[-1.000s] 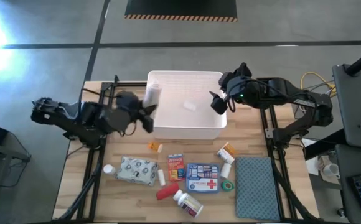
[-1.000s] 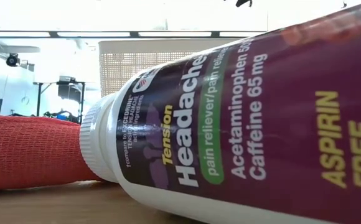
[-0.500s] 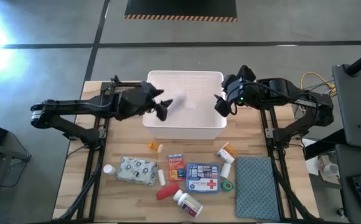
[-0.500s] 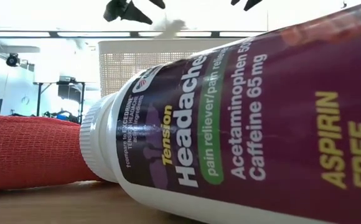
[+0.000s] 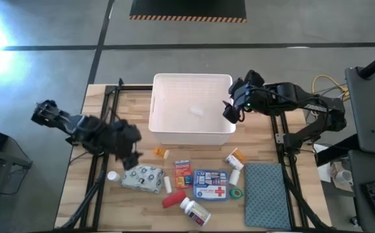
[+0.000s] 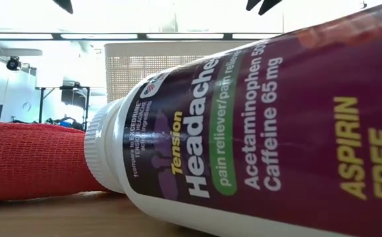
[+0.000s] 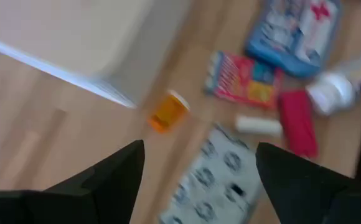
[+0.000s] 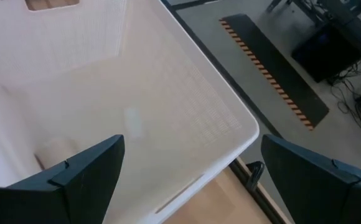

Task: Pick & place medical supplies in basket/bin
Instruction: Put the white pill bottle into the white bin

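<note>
Reaching for the next supply, with the left claw [image 5: 130,150] empty and spread wide above the desk [image 5: 129,200].

Just ahead of the left claw lie the grey patterned pack [image 7: 215,180] and the orange vial [image 7: 168,111], with the red-blue box [image 7: 246,78], the red tube [image 7: 295,121] and the blue red-cross pouch [image 7: 295,28] farther off; the white bin [image 5: 191,109] sits off to its side. The right claw [image 5: 231,109] waits wide open over the bin's rim, holding nothing. This looks like the picking step: the next move calls for centring over one item, probably the vial or the pack, lowering, then closing squarely on it.
</note>
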